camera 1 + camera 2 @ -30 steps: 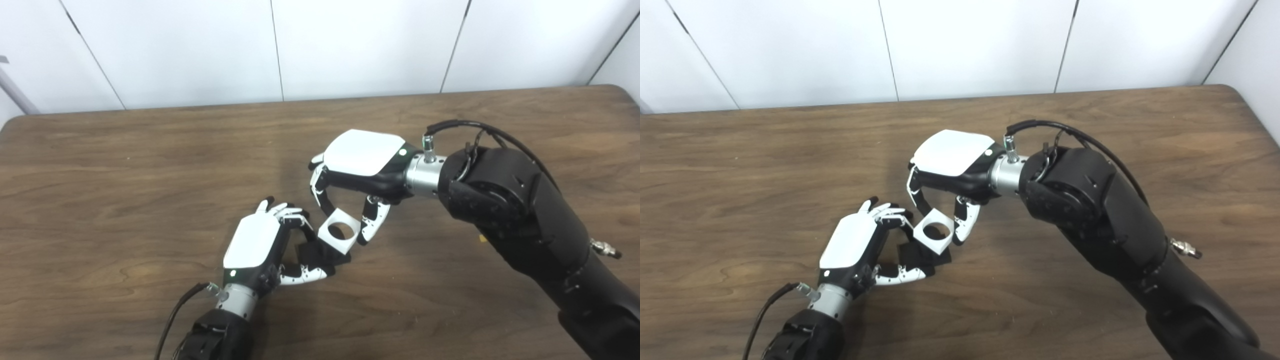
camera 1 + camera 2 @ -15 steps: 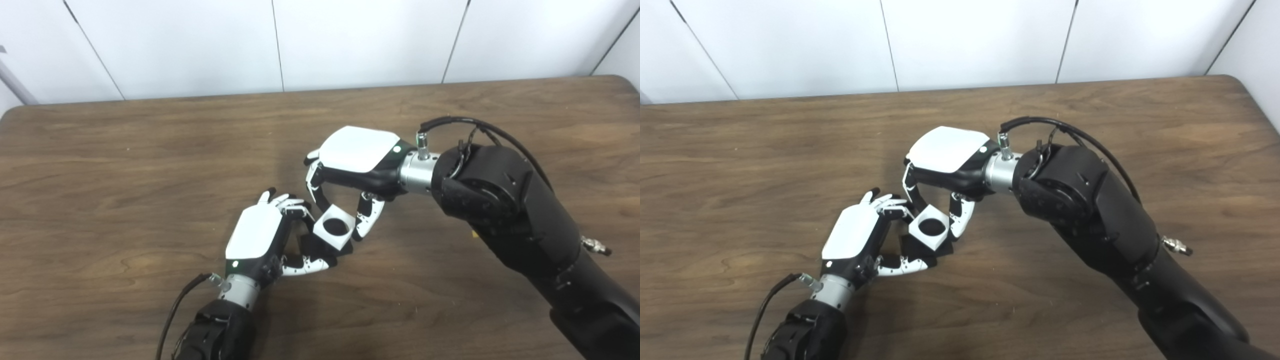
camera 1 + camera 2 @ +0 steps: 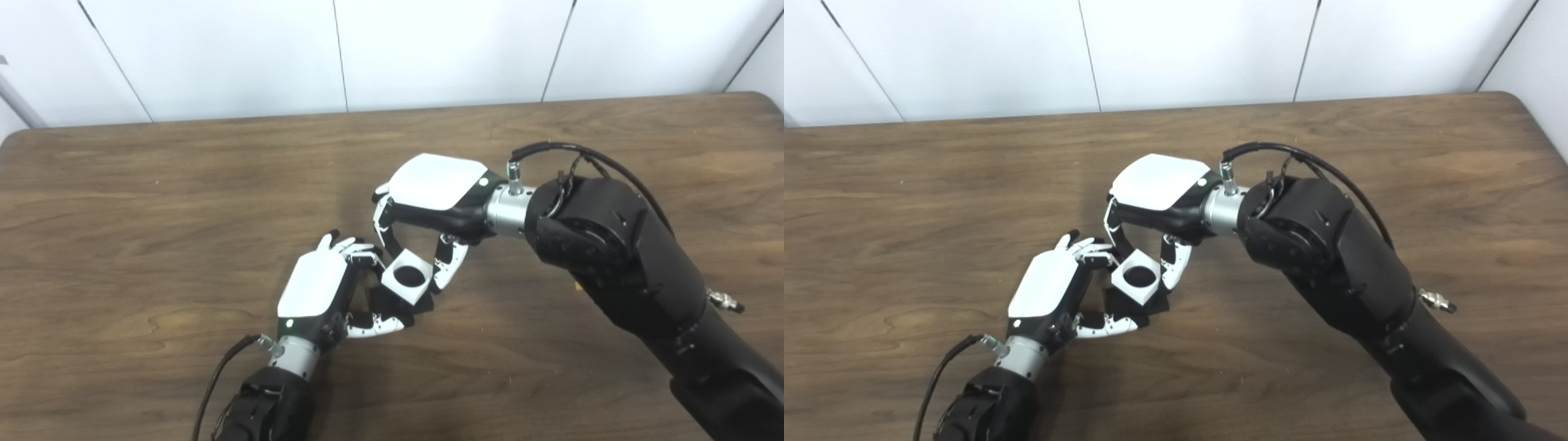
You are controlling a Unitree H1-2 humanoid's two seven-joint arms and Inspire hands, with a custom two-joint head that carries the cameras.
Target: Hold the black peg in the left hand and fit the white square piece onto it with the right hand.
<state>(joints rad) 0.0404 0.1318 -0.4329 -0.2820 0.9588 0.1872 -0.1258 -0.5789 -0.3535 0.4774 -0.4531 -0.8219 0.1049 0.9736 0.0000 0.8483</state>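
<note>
My left hand [image 3: 324,288] is shut on the black peg piece [image 3: 384,302], holding it just above the wooden table [image 3: 153,202]. My right hand [image 3: 429,202] is shut on the white square piece [image 3: 406,277], which has a round hole, pinched between fingers and thumb. The white piece sits right over the black piece, and its hole looks dark, filled by black. I cannot tell how far down it sits. The same pair shows in the right eye view: the white piece [image 3: 1136,277] over the black piece [image 3: 1119,303].
A small yellow speck [image 3: 577,286] lies on the table beside my right forearm. A black cable [image 3: 211,386] trails from my left wrist. White wall panels stand behind the table's far edge.
The camera tilted slightly at first. My right hand moved the white square piece left and down onto the black piece; its hole now looks dark instead of showing wood.
</note>
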